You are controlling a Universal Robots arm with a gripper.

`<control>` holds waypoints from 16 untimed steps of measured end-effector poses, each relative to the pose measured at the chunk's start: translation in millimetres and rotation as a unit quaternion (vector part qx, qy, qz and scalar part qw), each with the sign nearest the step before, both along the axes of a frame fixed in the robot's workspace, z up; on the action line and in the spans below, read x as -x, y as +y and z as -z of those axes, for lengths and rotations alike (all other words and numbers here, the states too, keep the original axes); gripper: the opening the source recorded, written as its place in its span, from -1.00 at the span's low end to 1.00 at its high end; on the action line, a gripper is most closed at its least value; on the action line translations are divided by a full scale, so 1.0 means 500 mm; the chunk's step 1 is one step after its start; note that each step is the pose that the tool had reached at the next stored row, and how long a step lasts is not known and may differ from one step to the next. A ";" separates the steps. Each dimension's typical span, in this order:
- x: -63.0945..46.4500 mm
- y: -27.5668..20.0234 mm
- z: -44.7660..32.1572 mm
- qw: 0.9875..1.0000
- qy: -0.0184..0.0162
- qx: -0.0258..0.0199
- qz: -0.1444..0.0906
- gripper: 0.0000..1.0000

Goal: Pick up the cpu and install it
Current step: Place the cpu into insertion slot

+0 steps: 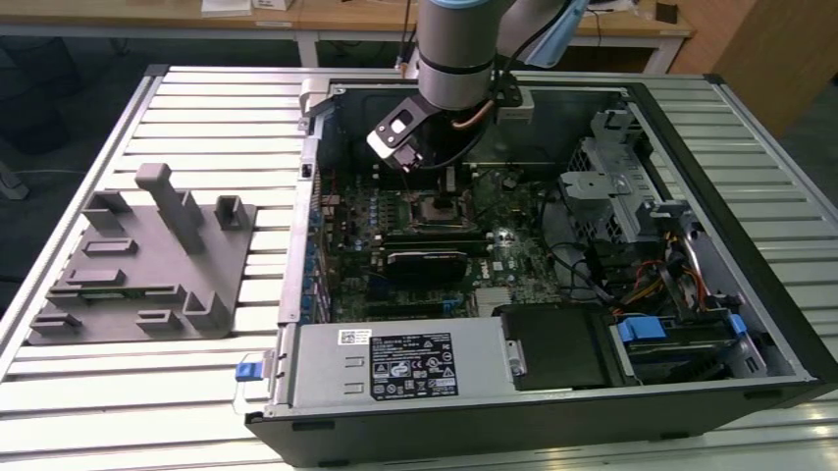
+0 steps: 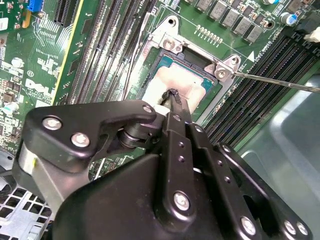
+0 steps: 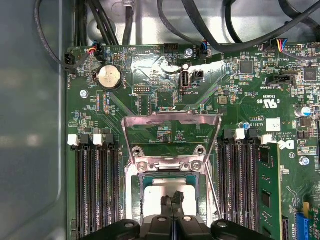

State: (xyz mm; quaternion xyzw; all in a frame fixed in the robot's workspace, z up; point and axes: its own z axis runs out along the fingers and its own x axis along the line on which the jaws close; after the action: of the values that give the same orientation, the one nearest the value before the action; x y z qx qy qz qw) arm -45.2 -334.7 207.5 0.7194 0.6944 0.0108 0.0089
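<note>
The cpu (image 2: 187,82) lies flat in the open socket on the green motherboard (image 3: 150,90), pale silvery top up. It shows in both wrist views, its near part covered by the fingers in the first wrist view (image 3: 156,197). My gripper (image 2: 173,94) stands straight over it with its black fingers pressed together, tips at or just above the chip's top. From the exterior view the gripper (image 1: 439,191) reaches down into the computer case over the socket. The socket's metal load plate (image 3: 172,130) is swung up and open.
Memory slots (image 3: 95,190) flank the socket on both sides, and a thin metal lever (image 2: 280,81) sticks out beside it. A grey plastic tray with upright posts (image 1: 144,265) sits on the slatted table at the exterior view's left. The power supply (image 1: 392,368), drive cage (image 1: 615,186) and cables crowd the case.
</note>
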 end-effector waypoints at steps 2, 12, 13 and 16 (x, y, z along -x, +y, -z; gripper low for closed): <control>0.000 0.0000 0.000 1.000 0.000 0.000 0.000 -0.79; 0.000 -0.0007 0.006 1.000 0.000 -0.012 0.000 -0.79; 0.000 -0.0008 0.006 1.000 0.000 -0.012 0.000 -0.79; 0.003 -0.0010 0.008 1.000 0.000 -0.012 0.000 -0.79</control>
State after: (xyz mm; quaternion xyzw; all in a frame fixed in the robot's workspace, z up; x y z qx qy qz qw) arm -46.7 -335.2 203.4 0.7195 0.6943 0.0192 0.0002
